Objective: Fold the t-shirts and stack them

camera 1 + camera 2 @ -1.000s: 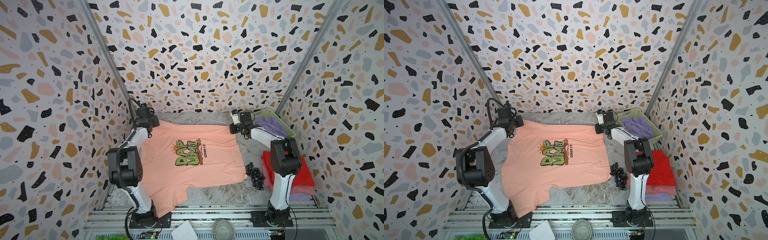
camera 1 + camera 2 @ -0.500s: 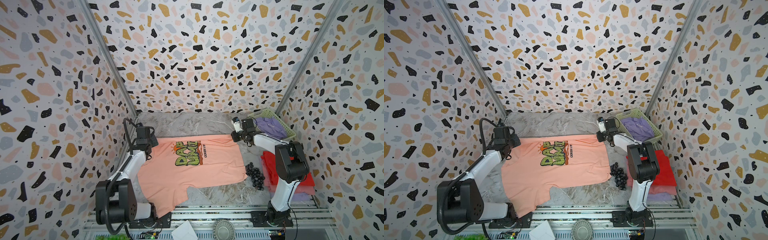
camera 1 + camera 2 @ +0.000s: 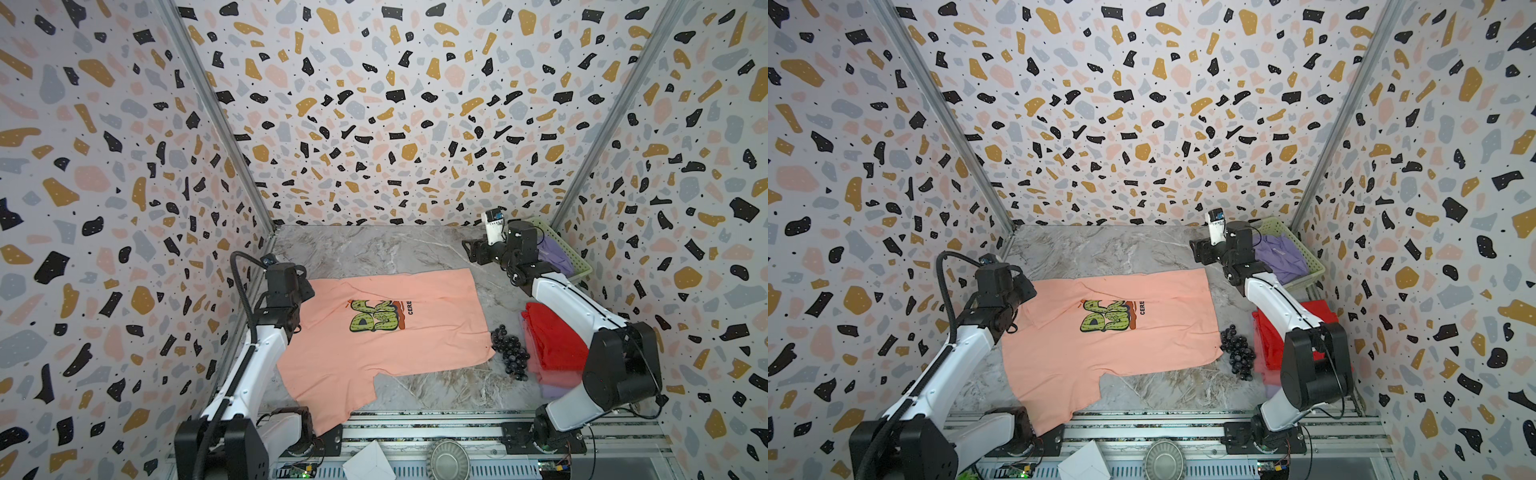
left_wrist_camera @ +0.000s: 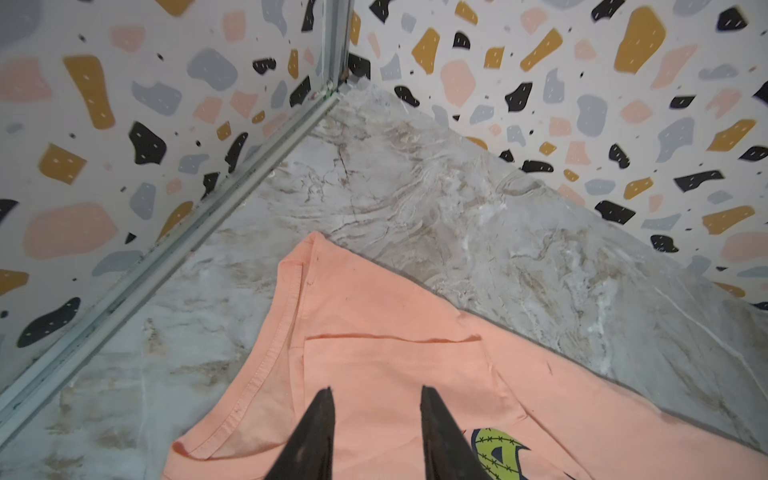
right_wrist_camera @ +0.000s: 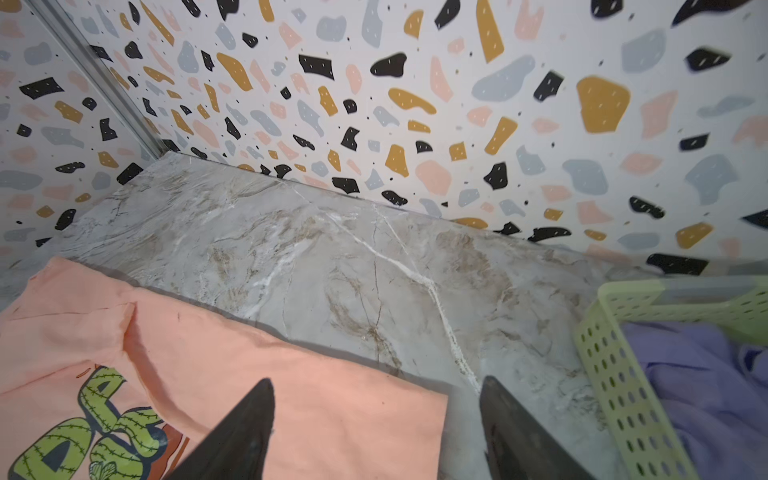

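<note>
Your left tool (image 4: 376,390) and right tool (image 5: 377,380) both stand open, holding nothing, over the peach tee (image 3: 415,345) (its far edge folded over) on the counter (image 3: 374,249).

1. Three walls box the scene in, and all of them wear the same terrazzo print: back wall (image 3: 395,124), left wall (image 3: 104,187), right wall (image 3: 685,166), with black, ochre, peach and grey chips on off-white.
2. Aluminium corner posts (image 3: 222,124) run down where the walls meet.
3. Underfoot is a grey marble-look tabletop (image 3: 374,249), veined in brown and white.
4. Along the near edge lies a slotted metal rail (image 3: 436,428).
5. The light is soft and even, and the shadows are faint.
</note>
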Tool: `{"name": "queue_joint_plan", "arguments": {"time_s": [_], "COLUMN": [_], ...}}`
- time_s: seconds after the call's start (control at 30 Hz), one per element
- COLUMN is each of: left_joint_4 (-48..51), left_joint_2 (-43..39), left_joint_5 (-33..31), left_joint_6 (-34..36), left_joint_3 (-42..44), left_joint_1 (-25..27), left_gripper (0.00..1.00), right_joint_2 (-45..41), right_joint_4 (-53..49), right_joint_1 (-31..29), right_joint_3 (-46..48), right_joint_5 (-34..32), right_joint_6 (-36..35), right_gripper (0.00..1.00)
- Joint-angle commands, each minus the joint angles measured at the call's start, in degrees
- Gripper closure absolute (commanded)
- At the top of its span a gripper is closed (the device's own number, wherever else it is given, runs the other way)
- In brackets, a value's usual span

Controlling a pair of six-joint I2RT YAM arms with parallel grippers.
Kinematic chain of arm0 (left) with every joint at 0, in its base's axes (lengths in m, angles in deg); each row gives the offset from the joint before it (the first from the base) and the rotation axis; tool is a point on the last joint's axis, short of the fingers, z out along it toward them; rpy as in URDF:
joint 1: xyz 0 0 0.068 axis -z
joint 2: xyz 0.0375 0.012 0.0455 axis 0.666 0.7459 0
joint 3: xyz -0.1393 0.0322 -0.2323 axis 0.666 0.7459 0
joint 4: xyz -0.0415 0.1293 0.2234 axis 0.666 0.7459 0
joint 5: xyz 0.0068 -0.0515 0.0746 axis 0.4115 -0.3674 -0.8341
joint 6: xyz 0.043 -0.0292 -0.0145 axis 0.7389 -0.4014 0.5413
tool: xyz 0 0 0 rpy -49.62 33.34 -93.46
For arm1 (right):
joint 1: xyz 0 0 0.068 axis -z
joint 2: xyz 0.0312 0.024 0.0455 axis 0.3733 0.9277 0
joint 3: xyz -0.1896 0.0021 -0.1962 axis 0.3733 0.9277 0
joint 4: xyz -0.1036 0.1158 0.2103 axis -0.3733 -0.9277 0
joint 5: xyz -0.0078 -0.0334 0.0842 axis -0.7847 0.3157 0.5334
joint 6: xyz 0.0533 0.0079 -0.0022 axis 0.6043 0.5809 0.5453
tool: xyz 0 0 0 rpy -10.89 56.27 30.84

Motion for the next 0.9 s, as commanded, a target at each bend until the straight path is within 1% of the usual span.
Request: {"name": "queue_joint_plan", "arguments": {"time_s": [0.0, 0.07, 0.13, 0.23, 0.43, 0.7, 0.8, 0.87], "left_joint_4": [-4.14, -5.62, -7.08, -9.8, -13.9, -17.33, -17.59, -17.49], "left_joint_2": [3.39, 5.9, 8.59, 12.7, 19.76, 27.21, 30.98, 34.83], "left_joint_5": [2.66, 3.88, 4.83, 6.88, 7.63, 6.84, 6.42, 6.46], "left_joint_6": [-0.35, -0.35, -1.03, -2.14, -5.18, -7.77, -7.6, -6.78], "left_joint_3": [0.8, 1.22, 1.74, 2.39, 3.92, 4.71, 2.56, -0.46], "left_joint_1": [0.16, 0.24, 0.23, 0.23, 0.19, 0.16, 0.11, 0.11], "left_gripper": [0.61, 0.56, 0.53, 0.52, 0.52, 0.52, 0.52, 0.53], "right_joint_2": [4.76, 7.19, 9.96, 13.56, 17.88, 22.6, 26.05, 28.84], "right_joint_4": [-2.37, -0.96, 0.16, -0.41, -1.4, -2.7, -3.6, -4.47], "right_joint_1": [-0.1, -0.2, -0.32, -0.94, -1.55, -1.77, -1.5, -1.0], "right_joint_3": [-0.32, 0.17, 0.1, -0.93, -0.05, 0.94, -1.72, -4.5], "right_joint_5": [3.62, 5.74, 7.02, 6.62, 7.33, 3.04, 1.97, 1.31], "right_joint_6": [6.64, 9.19, 10.86, 11.54, 13.12, 14.3, 14.68, 15.12], "right_gripper": [0.23, 0.23, 0.25, 0.27, 0.28, 0.29, 0.29, 0.29]}}
